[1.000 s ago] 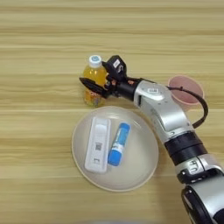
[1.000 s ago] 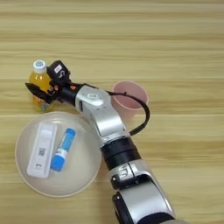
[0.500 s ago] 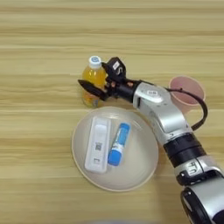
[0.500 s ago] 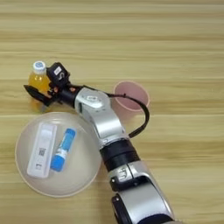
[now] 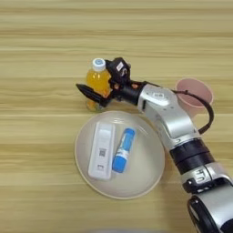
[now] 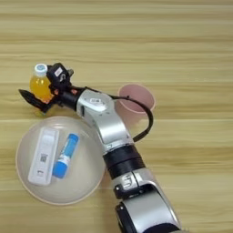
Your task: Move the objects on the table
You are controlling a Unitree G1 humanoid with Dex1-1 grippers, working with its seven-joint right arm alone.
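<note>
Straddling the orange juice bottle, the right gripper has just released it; the next move requires lifting clear of the bottle.

2 head views, overhead, shared table

Orange juice bottle upright on the table; pink cup upright rightward; blue tube lying flat.

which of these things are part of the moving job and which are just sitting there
Job: juice bottle between the right gripper's fingers, pink cup, blue tube on the plate.
Lying about: white device, beige plate.
</note>
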